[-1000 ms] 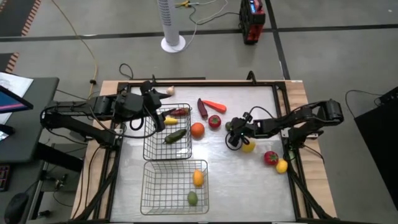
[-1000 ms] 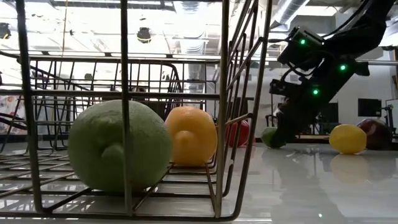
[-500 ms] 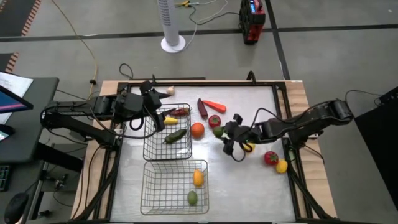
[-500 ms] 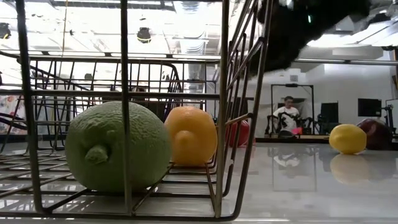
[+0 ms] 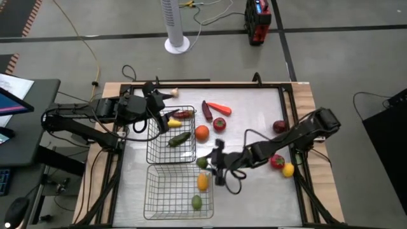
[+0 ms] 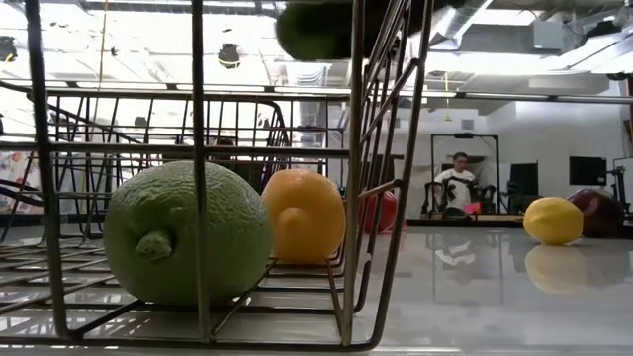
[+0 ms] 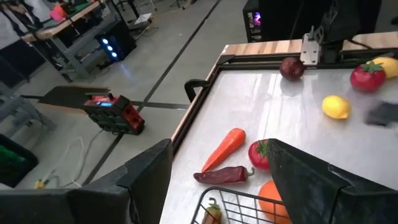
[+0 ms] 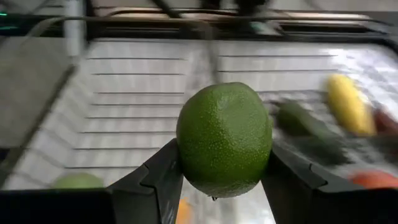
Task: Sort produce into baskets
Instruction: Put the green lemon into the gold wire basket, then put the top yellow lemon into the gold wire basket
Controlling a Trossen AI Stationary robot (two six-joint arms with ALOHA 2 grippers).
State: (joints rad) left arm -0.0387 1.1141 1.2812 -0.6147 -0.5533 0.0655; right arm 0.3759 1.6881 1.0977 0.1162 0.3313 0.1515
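Left gripper (image 5: 154,102): sitting at the upper left of the high view, over the far left corner of the upper basket; its two dark fingers (image 7: 149,177) are standing wide apart and gripping nothing.
Upper dark wire-grid basket (image 5: 152,156): lying left of centre in the high view, holding a small yellow piece (image 5: 173,123), a dark red chilli (image 5: 183,114) and a long green vegetable (image 5: 179,138).
Lower dark wire-grid basket (image 5: 157,203): lying at lower centre-left, holding a pale green round fruit (image 5: 197,202) and an orange round fruit (image 5: 202,182); both are showing large behind the wires in the low view.
Loose pieces, centre: a dark red chilli (image 5: 206,110) and an orange carrot (image 5: 219,107) are lying near the top of the table; a round orange fruit (image 5: 201,132) and a red tomato (image 5: 219,124) are lying just right of the upper basket.
Right gripper (image 5: 213,163): reaching across to the centre of the high view, at the upper right corner of the lower basket; its fingers are closed on a dark green round fruit (image 8: 224,138), which is hanging above the basket rim at the top of the low view.
Loose pieces, right: a dark maroon round fruit (image 5: 280,126), a red strawberry-like piece (image 5: 277,161) and a yellow lemon (image 5: 289,169) are lying near the right edge of the table.
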